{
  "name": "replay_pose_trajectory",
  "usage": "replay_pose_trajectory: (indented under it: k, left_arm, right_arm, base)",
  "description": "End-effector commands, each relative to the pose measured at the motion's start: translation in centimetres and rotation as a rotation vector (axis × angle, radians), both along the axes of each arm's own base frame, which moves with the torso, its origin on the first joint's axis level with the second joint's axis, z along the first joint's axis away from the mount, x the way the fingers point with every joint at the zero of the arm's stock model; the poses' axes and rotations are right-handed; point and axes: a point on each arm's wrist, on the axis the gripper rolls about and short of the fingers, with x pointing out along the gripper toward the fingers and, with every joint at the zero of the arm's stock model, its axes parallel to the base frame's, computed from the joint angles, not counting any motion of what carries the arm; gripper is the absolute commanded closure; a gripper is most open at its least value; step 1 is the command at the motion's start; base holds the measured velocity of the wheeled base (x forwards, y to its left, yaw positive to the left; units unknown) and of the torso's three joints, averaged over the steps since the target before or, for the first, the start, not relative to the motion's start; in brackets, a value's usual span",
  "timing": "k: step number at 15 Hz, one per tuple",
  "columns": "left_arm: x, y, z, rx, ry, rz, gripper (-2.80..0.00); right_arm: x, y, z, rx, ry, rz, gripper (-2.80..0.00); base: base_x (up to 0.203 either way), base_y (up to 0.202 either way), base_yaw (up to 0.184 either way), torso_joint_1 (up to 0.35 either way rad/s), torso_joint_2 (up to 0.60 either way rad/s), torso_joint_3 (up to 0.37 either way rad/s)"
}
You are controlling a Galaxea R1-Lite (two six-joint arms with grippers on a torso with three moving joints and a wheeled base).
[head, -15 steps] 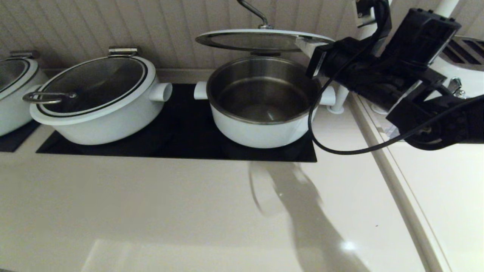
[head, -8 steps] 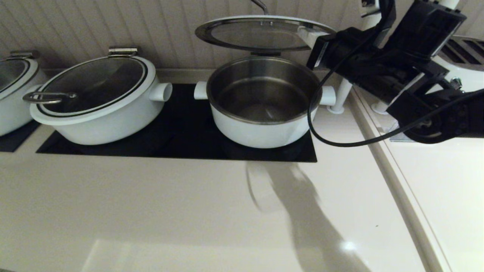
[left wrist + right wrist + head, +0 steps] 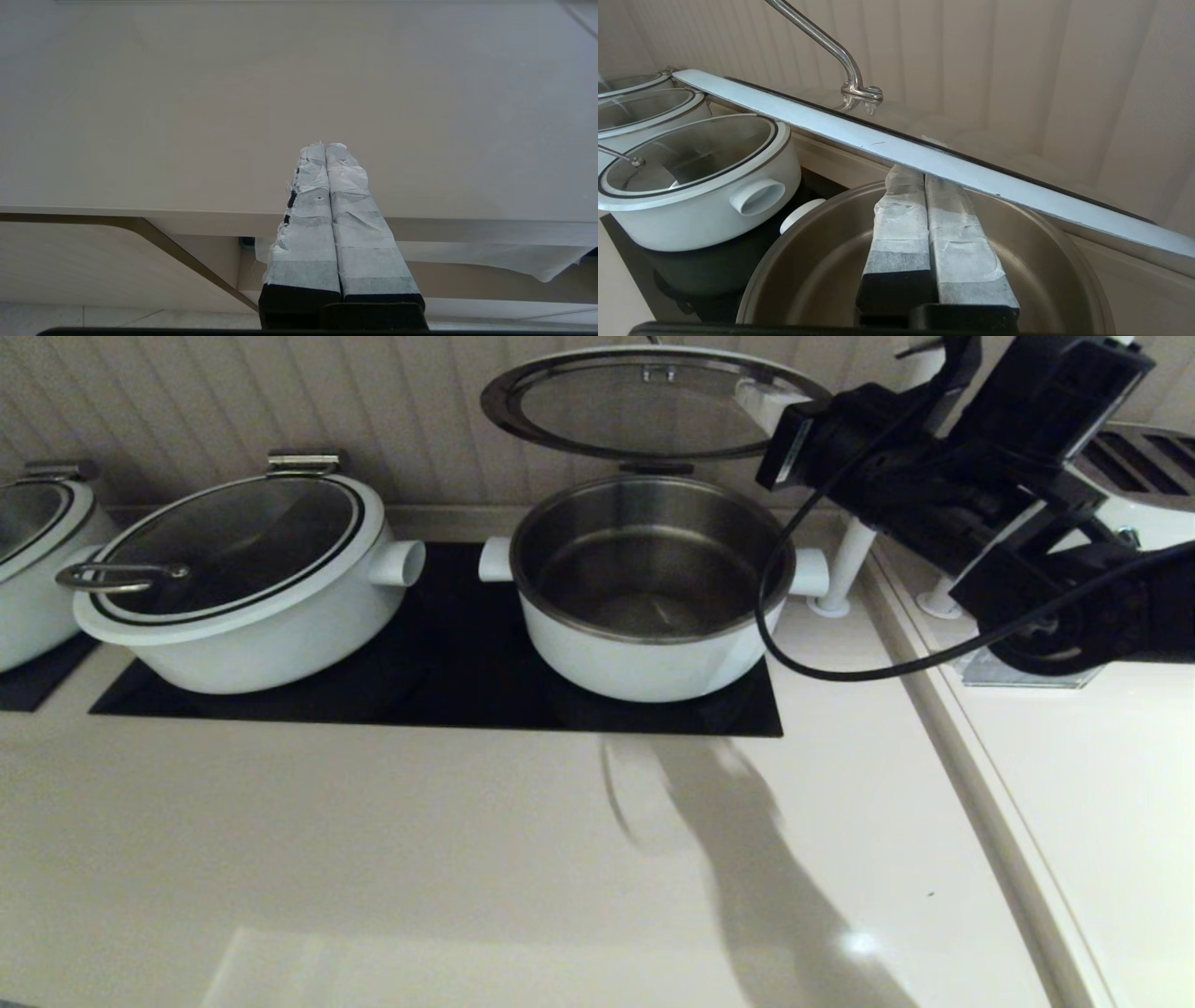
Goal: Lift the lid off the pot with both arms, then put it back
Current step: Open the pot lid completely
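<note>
The pot (image 3: 644, 667) is round and white with a steel inner bowl and a stub handle on each side; it stands open on the black cooktop (image 3: 448, 672). The glass lid (image 3: 644, 406) with its white rim is tilted up above the pot, its back edge low near the wall. My right gripper (image 3: 761, 406) is shut, its taped fingertips under the lid's right rim and holding it up. In the right wrist view the gripper (image 3: 920, 175) touches the underside of the lid's rim (image 3: 971, 175) above the pot (image 3: 808, 270). My left gripper (image 3: 325, 145) is shut and empty over a beige surface.
A second white pot (image 3: 233, 588) with its lid on stands to the left, also in the right wrist view (image 3: 691, 200). A third pot (image 3: 28, 560) is at the far left. A white post (image 3: 845, 569) and a raised ledge (image 3: 934, 728) lie to the right.
The lid has swung further up, its underside now facing me more. My right gripper has risen with it under the rim.
</note>
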Motion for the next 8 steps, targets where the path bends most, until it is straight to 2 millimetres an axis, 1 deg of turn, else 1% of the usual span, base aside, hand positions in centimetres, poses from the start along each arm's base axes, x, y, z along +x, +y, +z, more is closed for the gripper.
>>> replay_pose_trajectory:
  k: [1,5,8]
  left_arm:
    - [-0.01,0.00,-0.01,0.001,-0.001,0.000,0.00]
    - [-0.01,0.00,-0.01,-0.001,-0.001,0.000,0.00]
    - [-0.01,0.00,0.00,0.000,-0.001,0.000,0.00]
  right_arm:
    - [0.04,0.04,0.12,0.003,-0.011,0.002,0.00]
    - [0.19,0.13,0.94,0.019,-0.045,0.008,0.00]
    - [0.32,0.21,1.01,0.018,-0.051,0.014,0.00]
  base:
    - [0.000,0.000,0.000,0.000,0.00,0.000]
    - [0.000,0.000,0.000,0.000,0.00,0.000]
    - [0.000,0.000,0.000,0.000,0.00,0.000]
